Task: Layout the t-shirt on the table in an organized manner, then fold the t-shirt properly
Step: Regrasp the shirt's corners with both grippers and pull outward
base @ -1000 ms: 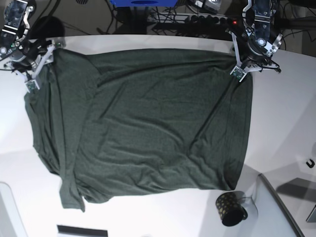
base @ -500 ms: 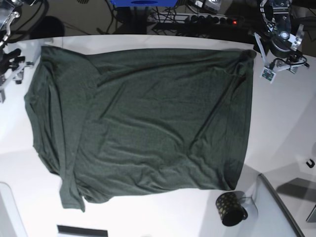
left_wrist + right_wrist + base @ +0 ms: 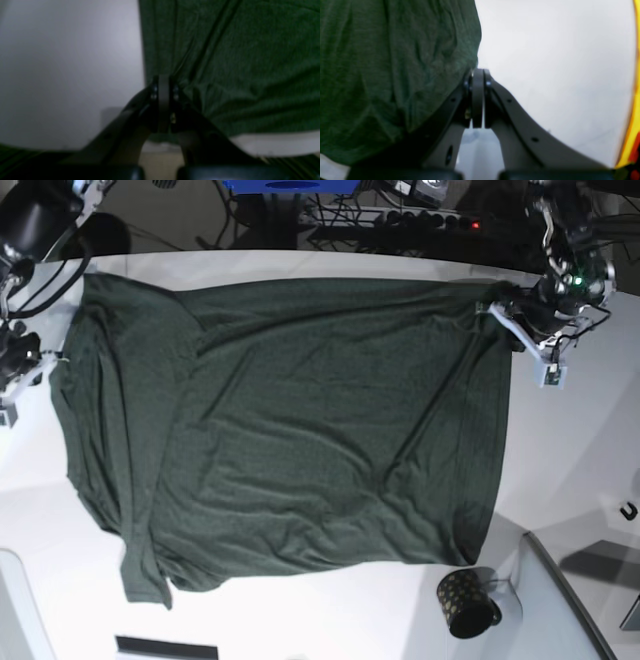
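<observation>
The dark green t-shirt (image 3: pixel 300 430) lies spread flat across the white table (image 3: pixel 580 440), with wrinkles and its lower left part bunched. My left gripper (image 3: pixel 522 330) is at the shirt's far right corner. In the left wrist view the left gripper (image 3: pixel 163 78) is shut, its tips over the shirt's edge (image 3: pixel 225 62), and no fabric shows between them. My right gripper (image 3: pixel 18 380) is off the shirt's left edge, partly cut off. In the right wrist view the right gripper (image 3: pixel 477 72) is shut and empty beside the shirt (image 3: pixel 395 62).
A small dark gold-dotted mug (image 3: pixel 465 602) stands by the shirt's near right corner. A grey tray-like panel (image 3: pixel 565 605) lies beyond it at the lower right. Cables and a power strip (image 3: pixel 400 220) run behind the table's far edge.
Both grippers let go of the shirt's far corners and drew outward. The left gripper has since come back toward the shirt's right corner, and the right gripper has moved nearer along the left edge.
</observation>
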### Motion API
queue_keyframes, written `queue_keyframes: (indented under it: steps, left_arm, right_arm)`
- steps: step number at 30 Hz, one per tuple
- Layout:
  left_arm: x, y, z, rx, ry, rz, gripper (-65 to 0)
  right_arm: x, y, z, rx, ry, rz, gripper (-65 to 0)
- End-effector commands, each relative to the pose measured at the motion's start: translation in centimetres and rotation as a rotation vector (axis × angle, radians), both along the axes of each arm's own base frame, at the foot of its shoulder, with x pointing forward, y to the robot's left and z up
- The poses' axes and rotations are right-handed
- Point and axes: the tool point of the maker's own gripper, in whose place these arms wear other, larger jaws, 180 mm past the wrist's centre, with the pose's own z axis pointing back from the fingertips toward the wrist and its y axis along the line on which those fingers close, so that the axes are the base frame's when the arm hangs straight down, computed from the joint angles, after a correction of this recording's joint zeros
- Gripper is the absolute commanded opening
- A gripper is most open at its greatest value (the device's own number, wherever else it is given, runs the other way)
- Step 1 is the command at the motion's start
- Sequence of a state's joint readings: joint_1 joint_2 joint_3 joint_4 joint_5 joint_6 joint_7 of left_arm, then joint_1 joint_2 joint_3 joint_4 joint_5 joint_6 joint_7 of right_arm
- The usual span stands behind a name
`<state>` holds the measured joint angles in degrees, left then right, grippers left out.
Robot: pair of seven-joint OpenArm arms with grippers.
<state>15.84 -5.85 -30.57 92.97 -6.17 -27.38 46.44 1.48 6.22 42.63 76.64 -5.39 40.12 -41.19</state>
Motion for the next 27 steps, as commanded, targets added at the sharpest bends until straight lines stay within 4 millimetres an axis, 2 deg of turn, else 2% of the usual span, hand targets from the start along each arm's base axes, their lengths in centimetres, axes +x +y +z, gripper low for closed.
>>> queue_keyframes:
  steps: [1, 4, 8, 11, 15, 19, 24, 27]
  left_arm:
    - [0.7, 0.5, 0.3, 0.007, -0.022, 0.004, -65.0]
    - [0.5, 1.0, -0.5, 0.025, 0.001, 0.011, -65.0]
    - [0.5, 1.5, -1.2, 0.069, -0.020, -0.008, -65.0]
    - [-0.3, 2.4, -2.5, 0.097, 0.007, -0.008, -65.0]
    - [-0.5, 2.6, -3.0, 0.105, 0.009, -0.012, -65.0]
    - [-0.6, 3.1, -2.9, 0.117, 0.015, -0.016, -65.0]
    - [-0.7, 3.1, -2.9, 0.117, 0.017, -0.016, -65.0]
    - [-0.7, 3.1, -2.9, 0.118, 0.017, -0.016, -65.0]
  right_arm:
    - [1.4, -0.7, 1.4, -0.016, -0.057, -0.002, -63.0]
    - [1.6, -0.6, 2.0, -0.030, -0.074, 0.003, -64.5]
    - [2.3, 1.9, 1.7, -0.031, -0.063, 0.089, -64.5]
    - [2.9, 3.8, 1.1, -0.019, -0.046, 0.154, -64.7]
    - [3.0, 5.5, -0.5, 0.021, -0.008, 0.194, -64.7]
    - [2.4, 6.0, -2.8, 0.081, 0.015, 0.181, -64.7]
    - [0.1, 4.5, -4.6, 0.111, 0.063, 0.123, -64.7]
    - [-0.9, 3.6, -4.8, 0.114, 0.070, 0.086, -64.7]
